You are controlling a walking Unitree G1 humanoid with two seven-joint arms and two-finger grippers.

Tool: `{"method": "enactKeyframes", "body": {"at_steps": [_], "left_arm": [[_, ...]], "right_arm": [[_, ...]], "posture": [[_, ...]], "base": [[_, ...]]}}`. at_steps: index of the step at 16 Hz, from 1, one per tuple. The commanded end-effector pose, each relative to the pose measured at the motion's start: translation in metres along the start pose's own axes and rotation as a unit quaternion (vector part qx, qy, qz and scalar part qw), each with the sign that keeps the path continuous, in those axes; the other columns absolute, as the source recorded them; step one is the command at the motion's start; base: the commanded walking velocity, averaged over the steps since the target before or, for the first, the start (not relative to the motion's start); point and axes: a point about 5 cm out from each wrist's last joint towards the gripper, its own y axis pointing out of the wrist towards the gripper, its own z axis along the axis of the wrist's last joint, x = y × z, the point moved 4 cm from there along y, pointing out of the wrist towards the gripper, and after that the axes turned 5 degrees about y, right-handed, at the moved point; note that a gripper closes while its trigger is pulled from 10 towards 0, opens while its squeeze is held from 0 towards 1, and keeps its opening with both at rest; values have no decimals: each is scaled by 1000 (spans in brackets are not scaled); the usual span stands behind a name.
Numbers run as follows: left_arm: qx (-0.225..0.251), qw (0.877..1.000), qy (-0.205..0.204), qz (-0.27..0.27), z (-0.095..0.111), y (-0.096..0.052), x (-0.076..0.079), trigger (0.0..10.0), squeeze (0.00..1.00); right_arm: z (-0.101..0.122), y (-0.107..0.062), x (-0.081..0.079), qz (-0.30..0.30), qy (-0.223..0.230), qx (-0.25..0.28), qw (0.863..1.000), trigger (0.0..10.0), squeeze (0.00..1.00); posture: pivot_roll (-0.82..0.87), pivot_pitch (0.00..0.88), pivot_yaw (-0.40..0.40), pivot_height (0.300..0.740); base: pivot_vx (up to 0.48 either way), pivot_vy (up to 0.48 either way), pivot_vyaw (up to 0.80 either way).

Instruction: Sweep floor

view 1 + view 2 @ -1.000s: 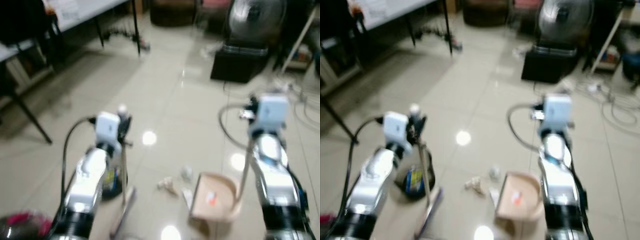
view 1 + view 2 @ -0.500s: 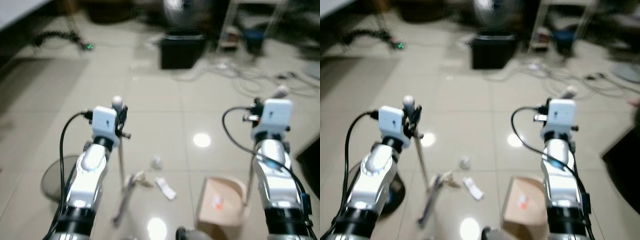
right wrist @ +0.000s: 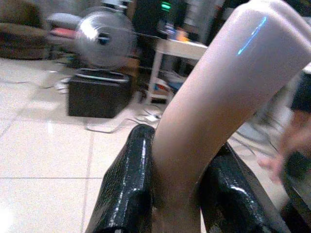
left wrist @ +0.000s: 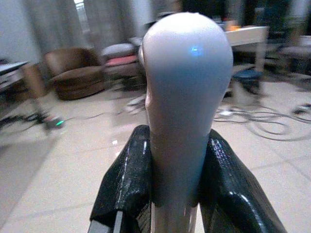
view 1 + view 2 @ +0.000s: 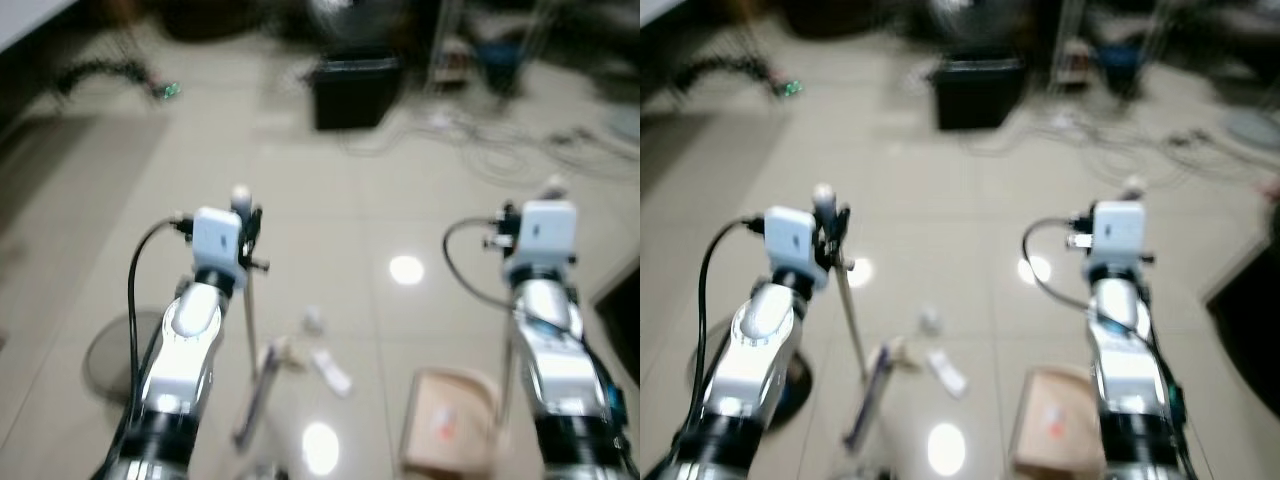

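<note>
My left gripper [image 4: 177, 165] is shut on the white knobbed top of the broom handle [image 5: 246, 300]. The thin handle runs down to the broom head [image 5: 253, 397] on the tiled floor. Just right of the head lies litter: a small white ball [image 5: 313, 320], a crumpled paper [image 5: 285, 353] and a white wrapper [image 5: 334, 372]. My right gripper [image 3: 180, 189] is shut on the curved beige handle [image 3: 218, 97] of the dustpan. The beige dustpan [image 5: 452, 432] stands on the floor to the right of the litter, below my right arm.
A round dark base [image 5: 115, 347] lies on the floor under my left arm. A black box [image 5: 355, 90] stands far ahead, with loose cables [image 5: 520, 150] to its right. A fan [image 3: 103, 41] and a person's hand [image 3: 279, 155] appear in the right wrist view.
The camera has swung to the right and then steadied, so the whole scene has shifted. Both grippers keep their hold, and the broom and dustpan stay beside the litter.
</note>
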Motion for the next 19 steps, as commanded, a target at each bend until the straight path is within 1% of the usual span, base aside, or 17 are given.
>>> {"method": "enactKeyframes", "body": {"at_steps": [1, 3, 6, 8, 9, 11, 13, 14, 15, 16, 18, 19], "left_arm": [[7, 1000, 20, 19, 4, -1, -13, 10000, 0], [6, 1000, 21, 22, 3, -1, -13, 10000, 0], [3, 999, 23, 26, 2, -2, -14, 10000, 0], [-2, 999, 22, 23, 0, -3, -13, 10000, 0], [-8, 1000, 9, 14, -3, -5, -10, 10000, 0], [-16, 1000, 10, 13, -7, -7, -9, 10000, 0], [-17, 999, 3, 29, -8, -7, -14, 10000, 0], [-6, 999, -8, 46, -8, -6, -18, 10000, 0], [4, 998, -14, 53, -6, -6, -19, 10000, 0], [1, 998, -23, 56, -9, -5, -19, 10000, 0], [10, 998, -19, 65, -9, -6, -18, 10000, 0], [19, 998, -17, 63, -9, -8, -15, 10000, 0]], "right_arm": [[12, 1, -13, 18, 11, 26, 999, 10000, 0], [13, 2, -12, 17, 18, 27, 999, 10000, 0], [11, 2, -21, 50, 27, 24, 998, 10000, 0], [7, 1, -22, 52, 15, 18, 998, 10000, 0], [4, 2, -21, 44, 2, 21, 999, 10000, 0], [3, 3, -21, 43, -7, 30, 999, 10000, 0], [4, 2, -20, 51, -10, 50, 997, 10000, 0], [7, 1, -19, 54, -14, 87, 995, 10000, 0], [5, 2, -19, 55, -15, 90, 994, 10000, 0], [3, 4, -20, 57, -22, 90, 994, 10000, 0], [3, 7, -24, 75, -32, 105, 991, 10000, 0], [6, 8, -27, 87, -40, 115, 989, 10000, 0]], "posture": [[-52, 63, 39, 740], [-52, 59, 37, 740], [-50, 57, 34, 740], [-45, 61, 33, 740], [-40, 72, 34, 740], [-37, 84, 36, 740], [-30, 113, 40, 740], [-27, 146, 46, 740], [-27, 159, 47, 740], [-29, 172, 49, 740], [-38, 229, 50, 740], [-35, 251, 47, 740]], "base": [[341, 0, 0], [339, 0, 0], [340, 0, 0], [319, 0, 0], [0, 0, 0], [0, 0, 0], [0, 0, 0], [0, 0, 0], [0, 0, 0], [0, 0, 0], [0, 0, 0], [0, 0, 0]]}}
